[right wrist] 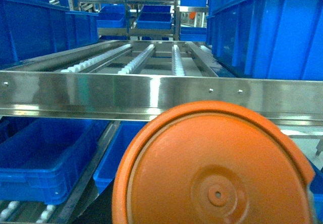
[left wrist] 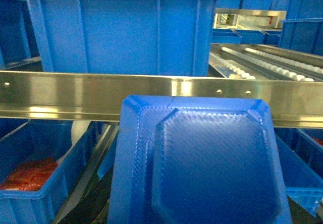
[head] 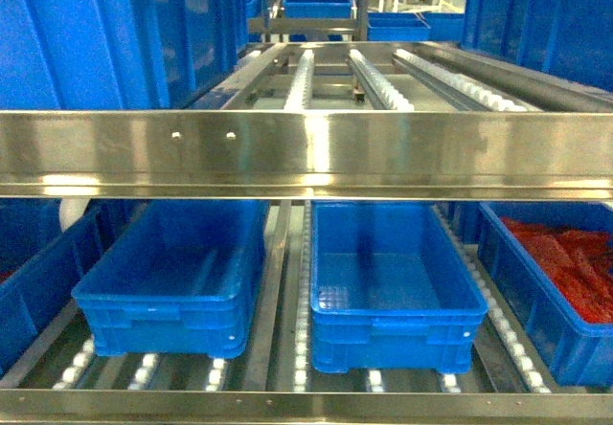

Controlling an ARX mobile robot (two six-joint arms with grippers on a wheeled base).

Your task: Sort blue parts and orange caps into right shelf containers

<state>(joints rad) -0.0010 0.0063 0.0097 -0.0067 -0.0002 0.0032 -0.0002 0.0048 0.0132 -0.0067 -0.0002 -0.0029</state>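
Two empty containers await sorting; blue part and orange cap fill the wrist views, presumably carried for deposit; both grippers most likely closed on them, fingers unseen.

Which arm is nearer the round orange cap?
Right. The round orange cap fills the right wrist view, close to that arm; the left wrist view has a solid blue block up close, no cap.

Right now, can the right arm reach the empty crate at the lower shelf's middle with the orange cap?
Probably yes: the crate is open-topped, empty, with nothing covering its top. Only the steel rail crosses above, so the orange cap must pass underneath.
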